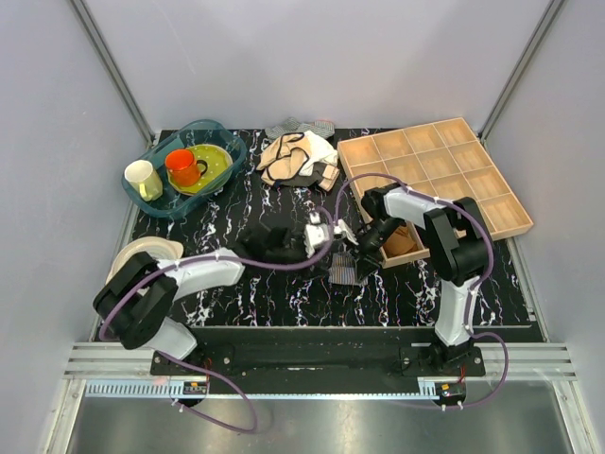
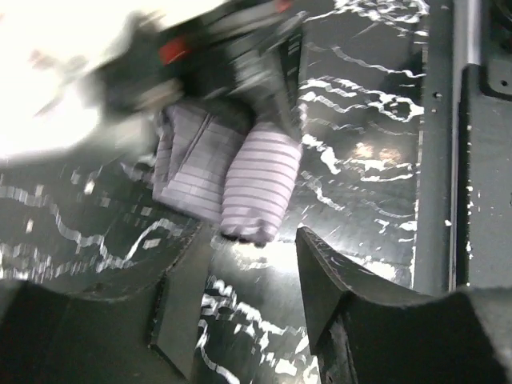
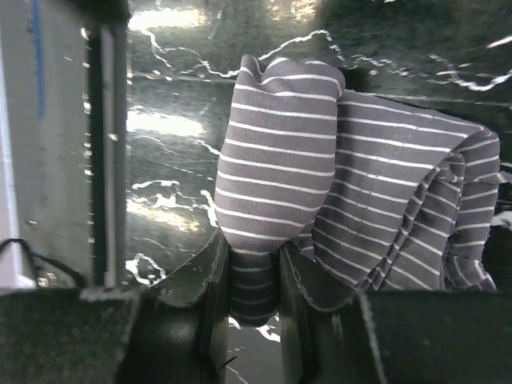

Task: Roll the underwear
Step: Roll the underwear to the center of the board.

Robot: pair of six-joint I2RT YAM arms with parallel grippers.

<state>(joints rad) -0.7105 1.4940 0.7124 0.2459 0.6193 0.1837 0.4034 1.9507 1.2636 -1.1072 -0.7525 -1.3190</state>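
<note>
The underwear (image 3: pixel 320 168) is grey with fine white stripes, partly rolled into a thick fold on the black marbled table. In the top view it (image 1: pixel 346 271) lies at table centre between both grippers. My right gripper (image 3: pixel 254 276) is shut on the near end of the rolled fold, and it shows in the top view (image 1: pixel 360 255) just right of the cloth. My left gripper (image 2: pixel 248 280) is open and empty, its fingers straddling bare table just short of the roll's end (image 2: pixel 258 188). In the top view it (image 1: pixel 331 252) sits just left of the cloth.
A wooden compartment tray (image 1: pixel 444 165) stands at the back right, with a tan piece (image 1: pixel 402 242) in a near cell. A beige-and-white garment with black trim (image 1: pixel 298 156) lies at the back centre. A blue basin (image 1: pixel 161 206) with cups stands back left, and a white plate (image 1: pixel 146 251) at the left edge.
</note>
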